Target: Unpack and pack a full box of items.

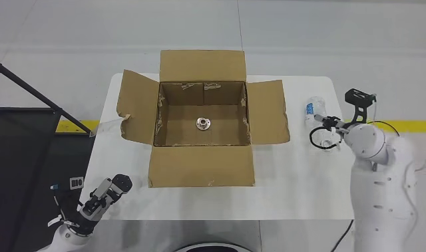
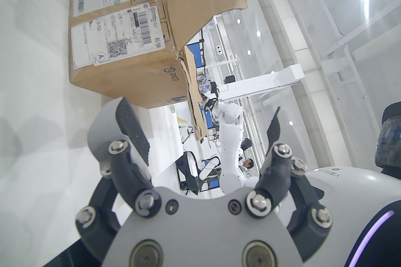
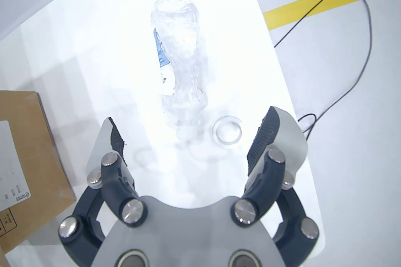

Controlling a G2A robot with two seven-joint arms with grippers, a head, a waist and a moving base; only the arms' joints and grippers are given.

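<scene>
Status: box (image 1: 202, 165) sits open mid-table (image 1: 299, 185), all four flaps splayed. One small round metal piece (image 1: 203, 123) lies on its floor.

The clear bottle (image 3: 178, 61) lies on its side on the table, right of the box and apart from it. A small clear ring (image 3: 227, 130) sits just beside its neck.

Right pincer (image 3: 191, 127) is wide and empty, hovering over the bottle's neck end. Left pincer (image 2: 200, 107) is also wide and empty, at the near left table corner, facing the box's side wall.

My read: unpacking is nearly done, with the round piece left.

- Drop straight down at box centre to clear the walls and flaps.
- Close low on the piece, as it looks short and may slip.
- If the bottle goes next, grip mid-body across its width; the thin plastic will likely crush or roll.
- Don't knock the ring.

Labels:
- The box wall carries white shipping stickers with barcodes, a square code and handling pictograms.
- The bottle has a blue-and-white band, print too small to read.
</scene>
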